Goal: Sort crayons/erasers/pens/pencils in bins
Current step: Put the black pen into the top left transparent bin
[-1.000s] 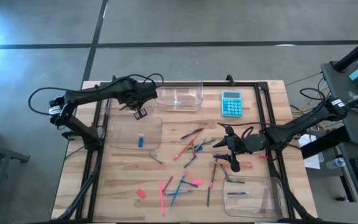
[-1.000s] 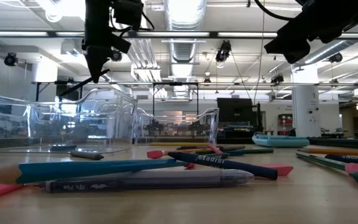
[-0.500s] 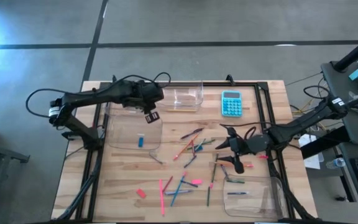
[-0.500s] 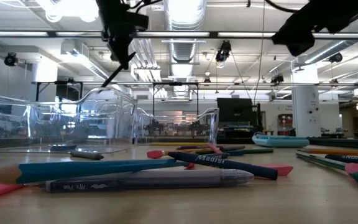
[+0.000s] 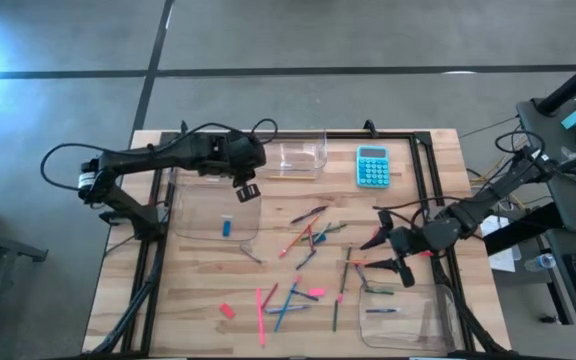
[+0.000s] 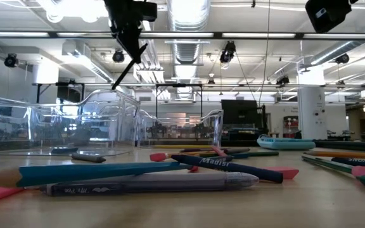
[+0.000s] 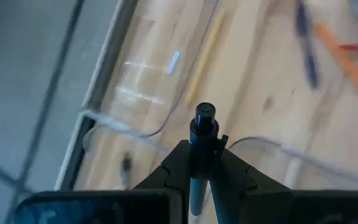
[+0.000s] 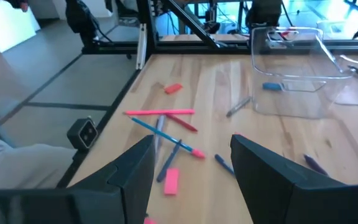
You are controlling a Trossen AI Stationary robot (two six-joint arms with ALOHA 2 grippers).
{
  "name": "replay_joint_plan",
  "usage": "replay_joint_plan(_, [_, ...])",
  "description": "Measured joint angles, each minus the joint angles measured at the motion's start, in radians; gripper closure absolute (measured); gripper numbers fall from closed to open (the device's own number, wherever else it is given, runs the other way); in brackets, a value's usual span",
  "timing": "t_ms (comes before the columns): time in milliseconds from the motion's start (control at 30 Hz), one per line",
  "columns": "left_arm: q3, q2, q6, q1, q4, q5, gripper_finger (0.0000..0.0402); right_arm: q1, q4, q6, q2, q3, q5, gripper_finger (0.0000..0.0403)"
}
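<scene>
Dark slim pen [image 7: 202, 134] is getting pinched in the left gripper [image 5: 247, 187], fingers pressed tight on its barrel, hanging up in the air. Right under that claw is sitting a clear flat plastic bin [image 5: 190, 214] with a small blue eraser [image 5: 226, 227] in it, and just beyond it a taller clear bin [image 5: 293, 157]. The right gripper [image 5: 389, 255] is hovering with its fingers spread wide, nothing in them. Just below it another clear bin [image 5: 438, 322] is lying, and a pink eraser [image 8: 171, 181] plus scattered sticks are sitting out ahead of it.
</scene>
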Motion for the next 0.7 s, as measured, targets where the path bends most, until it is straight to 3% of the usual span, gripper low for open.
replay_joint_plan(133, [-0.012,0.000,0.003,0.041,-0.061,-0.102,0.0380,0.001,0.001,0.000,0.009,-0.002,0.003,0.0202])
replay_joint_plan(600, [-0.160,0.002,0.052,0.303,-0.045,-0.091,0.0378,0.000,0.003,-0.028,0.020,-0.002,0.028,0.0202])
replay_joint_plan(700, [-0.196,0.003,0.046,0.318,-0.023,-0.100,0.0347,0.000,0.003,-0.037,0.020,-0.003,0.030,0.0202])
